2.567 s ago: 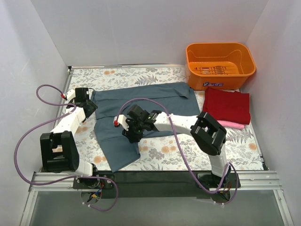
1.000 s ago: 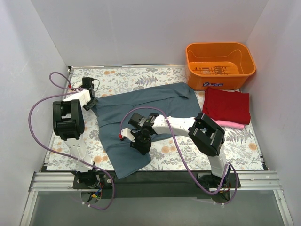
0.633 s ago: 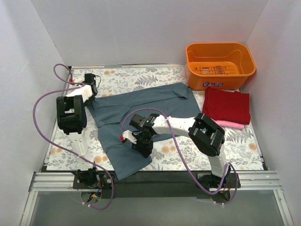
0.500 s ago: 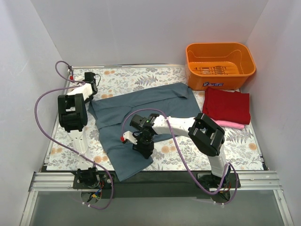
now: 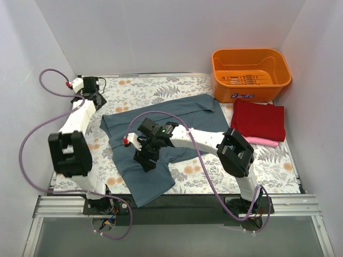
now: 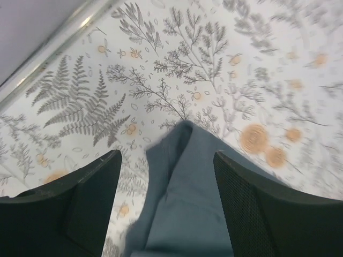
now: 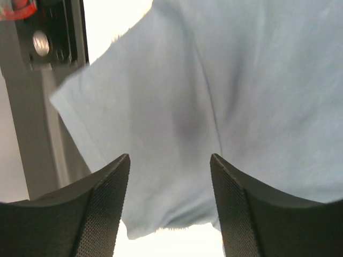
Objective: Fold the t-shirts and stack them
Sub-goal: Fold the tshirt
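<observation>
The slate blue-grey t-shirt lies spread flat mid-table. My left gripper is open at the far left, just beyond the shirt's left corner. In the left wrist view that corner lies on the floral cloth between the open fingers of the gripper, which holds nothing. My right gripper is open over the shirt's near part. The right wrist view shows the gripper empty above the cloth. The dark red t-shirt lies folded at the right, on top of the pink t-shirt.
An orange plastic basket stands at the back right corner. White walls close in the table on three sides. The metal rail runs along the near edge, and also shows in the right wrist view. The floral table cover is bare at the back left.
My left gripper has moved off the shirt's left corner toward the far left. My right gripper has shifted left over the shirt. The shirt's left corner now lies flat.
</observation>
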